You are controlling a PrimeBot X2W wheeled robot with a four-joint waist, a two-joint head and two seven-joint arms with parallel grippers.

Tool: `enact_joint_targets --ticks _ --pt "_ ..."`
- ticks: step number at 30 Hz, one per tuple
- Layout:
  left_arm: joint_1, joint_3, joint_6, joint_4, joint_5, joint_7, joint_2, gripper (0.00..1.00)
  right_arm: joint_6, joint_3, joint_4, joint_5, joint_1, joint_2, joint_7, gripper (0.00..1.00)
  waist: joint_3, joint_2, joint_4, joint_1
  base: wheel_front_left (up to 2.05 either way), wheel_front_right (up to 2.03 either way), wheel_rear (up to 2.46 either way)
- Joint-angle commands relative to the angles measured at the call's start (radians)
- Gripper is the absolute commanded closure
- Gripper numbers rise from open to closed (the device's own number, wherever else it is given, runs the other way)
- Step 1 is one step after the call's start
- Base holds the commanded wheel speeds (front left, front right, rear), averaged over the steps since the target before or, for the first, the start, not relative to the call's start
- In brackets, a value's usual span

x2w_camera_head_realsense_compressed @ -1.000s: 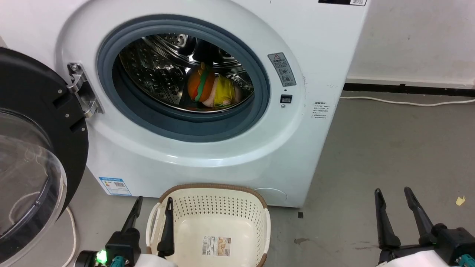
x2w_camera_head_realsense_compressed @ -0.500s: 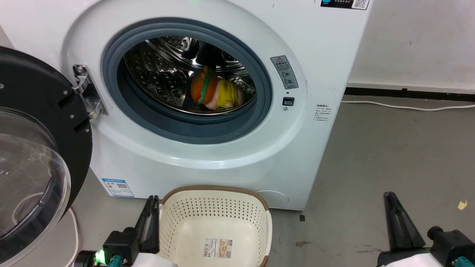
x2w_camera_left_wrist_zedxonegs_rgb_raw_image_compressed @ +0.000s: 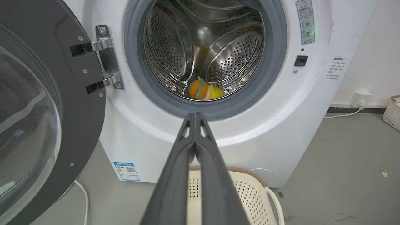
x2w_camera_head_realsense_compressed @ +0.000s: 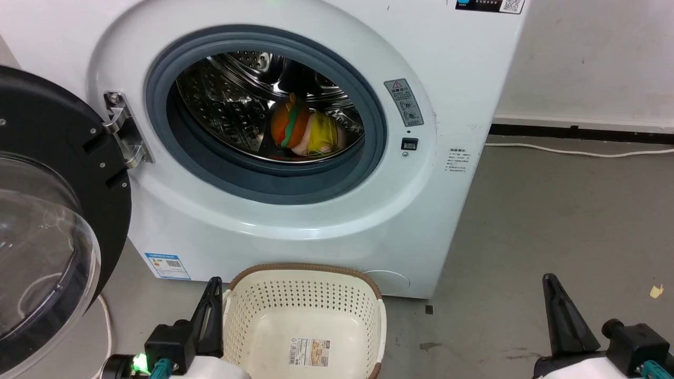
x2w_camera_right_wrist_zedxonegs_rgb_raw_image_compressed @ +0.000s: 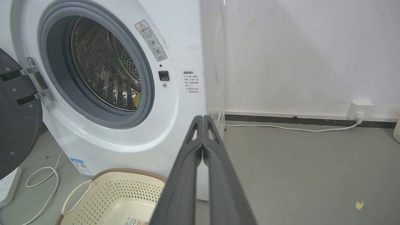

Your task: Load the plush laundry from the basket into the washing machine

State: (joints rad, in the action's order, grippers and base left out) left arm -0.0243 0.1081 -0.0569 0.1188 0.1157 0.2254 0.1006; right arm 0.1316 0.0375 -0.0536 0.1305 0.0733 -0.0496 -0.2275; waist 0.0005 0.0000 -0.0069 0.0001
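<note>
Both had shut since a second earlier: my left claw [x2w_camera_head_realsense_compressed: 215,287] and right claw [x2w_camera_head_realsense_compressed: 550,281] hung clenched and empty, the plush laundry [x2w_camera_head_realsense_compressed: 303,131] already inside the washing machine [x2w_camera_head_realsense_compressed: 453,68], basket [x2w_camera_head_realsense_compressed: 305,267] bare.

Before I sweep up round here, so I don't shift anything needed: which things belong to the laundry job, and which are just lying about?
Job in hand:
washing machine
burger plush and yellow-clad doll, both in the drum
basket

Lying about:
white cable
yellow scrap
second basket

Grey floor [x2w_camera_head_realsense_compressed: 553,221] carries washing machine [x2w_camera_head_realsense_compressed: 295,237], basket [x2w_camera_head_realsense_compressed: 300,295], white cable [x2w_camera_head_realsense_compressed: 579,153].
</note>
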Motion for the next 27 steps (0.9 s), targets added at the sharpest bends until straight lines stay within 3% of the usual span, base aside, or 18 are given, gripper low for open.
enact_joint_targets --ticks 1,27 --pt "0.003 -0.006 0.006 -0.008 -0.009 -0.006 -0.006 1.0 0.0 -0.002 0.005 -0.011 -0.009 0.0 0.006 1.0 0.0 0.0 0.0 -0.0001 0.0 0.0 0.0" --pt "0.008 -0.029 0.018 -0.034 -0.034 -0.056 -0.016 1.0 0.0 -0.01 0.017 -0.039 -0.024 0.0 0.058 1.0 0.0 0.0 0.002 -0.0001 0.0 0.0 0.0"
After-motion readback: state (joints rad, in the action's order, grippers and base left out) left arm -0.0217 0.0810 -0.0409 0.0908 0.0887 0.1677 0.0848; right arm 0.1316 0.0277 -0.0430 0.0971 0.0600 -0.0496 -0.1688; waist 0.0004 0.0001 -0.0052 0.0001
